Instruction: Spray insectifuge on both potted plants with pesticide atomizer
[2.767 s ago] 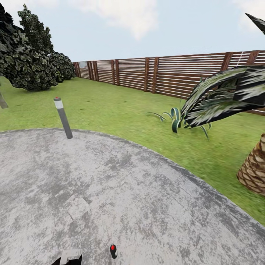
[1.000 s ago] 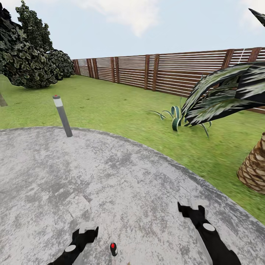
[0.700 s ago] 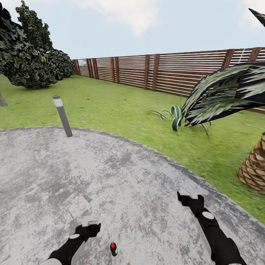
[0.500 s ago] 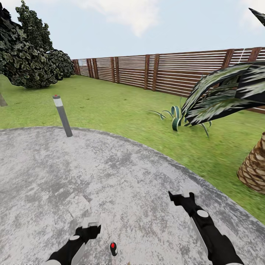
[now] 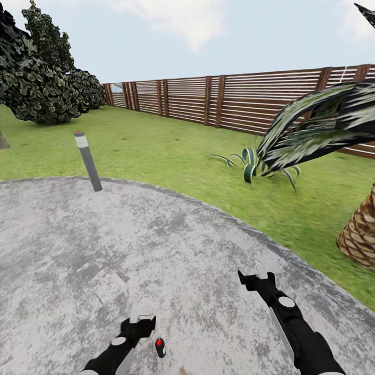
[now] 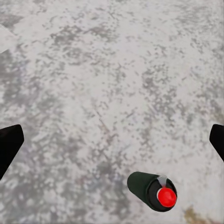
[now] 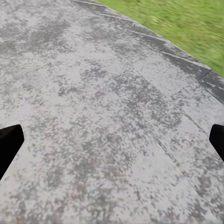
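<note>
Atomizer upright on patio (bollard lamp well apart).

the pesticide atomizer, dark green with a red cap, stands upright on the grey patio; one potted plant sits on the lawn.

No legible text, labels or signs.

Even, bright daylight lies over everything, and no clear light direction can be read. The patio shows almost no cast shadows and no glare. The lawn looks smeared and soft (low texture detail), and the palm fronds at the right are blurry. The fence lines bend slightly toward the edges.
</note>
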Tool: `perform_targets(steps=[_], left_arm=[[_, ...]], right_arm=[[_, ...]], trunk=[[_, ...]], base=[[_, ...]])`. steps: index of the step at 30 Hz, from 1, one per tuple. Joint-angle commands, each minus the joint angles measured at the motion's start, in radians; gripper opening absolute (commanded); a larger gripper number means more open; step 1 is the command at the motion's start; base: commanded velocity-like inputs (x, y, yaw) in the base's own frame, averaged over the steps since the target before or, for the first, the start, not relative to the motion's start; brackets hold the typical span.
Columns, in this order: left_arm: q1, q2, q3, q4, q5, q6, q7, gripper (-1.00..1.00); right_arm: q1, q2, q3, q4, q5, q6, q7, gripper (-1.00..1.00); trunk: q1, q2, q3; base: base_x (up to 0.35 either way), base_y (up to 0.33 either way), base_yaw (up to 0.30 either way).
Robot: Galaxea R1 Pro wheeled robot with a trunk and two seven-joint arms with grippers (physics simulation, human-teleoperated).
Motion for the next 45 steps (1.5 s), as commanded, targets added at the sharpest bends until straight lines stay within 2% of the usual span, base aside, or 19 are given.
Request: perform_targets(steps=[1, 15, 26, 27, 45], left_arm=[[-0.001, -0.002, 0.005, 0.001, -0.003, -0.005, 0.002, 1.0], [-0.001, 0.0, 0.005, 0.002, -0.003, -0.01, 0.002, 1.0], [0.001, 0.0, 0.011, 0.002, 0.008, -0.014, 0.006, 1.0], [0.0, 0.0, 0.012, 0.002, 0.009, -0.015, 0.022, 1.0], [-0.001, 0.004, 0.014, 0.001, 0.01, -0.015, 0.025, 1.0]], right_arm=[[0.0, 0.0, -0.001, -0.002, 0.004, 0.006, 0.005, 1.0], [-0.001, 0.0, -0.001, -0.002, 0.004, 0.005, 0.003, 1.0], [-0.001, 0.0, -0.002, -0.002, 0.004, 0.004, 0.002, 1.0], [-0.001, 0.0, -0.002, -0.002, 0.003, 0.004, 0.0, 1.0], [-0.001, 0.001, -0.001, -0.015, 0.003, 0.005, 0.0, 1.0]], trunk=[[0.004, -0.008, -0.004], [0.057, -0.106, -0.059], [0.062, -0.108, -0.107], [0.062, -0.108, -0.108], [0.062, -0.108, -0.116]], base=[[0.0, 0.0, -0.024], [0.0, 0.0, -0.123], [0.0, 0.0, -0.005], [0.0, 0.0, 0.0], [0.0, 0.0, 0.0]])
